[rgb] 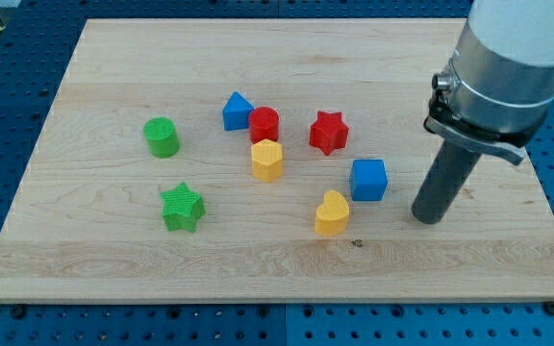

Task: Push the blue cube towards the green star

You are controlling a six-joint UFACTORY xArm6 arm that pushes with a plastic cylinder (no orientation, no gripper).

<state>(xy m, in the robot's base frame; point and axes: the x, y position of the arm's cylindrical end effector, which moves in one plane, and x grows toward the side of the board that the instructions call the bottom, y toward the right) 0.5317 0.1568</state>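
Yellow heart (332, 213) sitting nearest, just beside the blue cube (368, 179).
No pincer is showing; my tip (429, 217) is resting right of the cube, the green star (182, 208) lying well left.

No readable text, label or number shows anywhere, as far as visible.

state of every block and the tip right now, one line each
blue cube: upright, untouched, yellow heart just beside it
green star: flat, alone at the view's left
yellow heart: near blue cube's lower left corner
red cylinder: touching blue triangular block
yellow hexagonal block: upright, below red cylinder
red star: free
green cylinder: upright
my tip: on board, right of blue cube, apart
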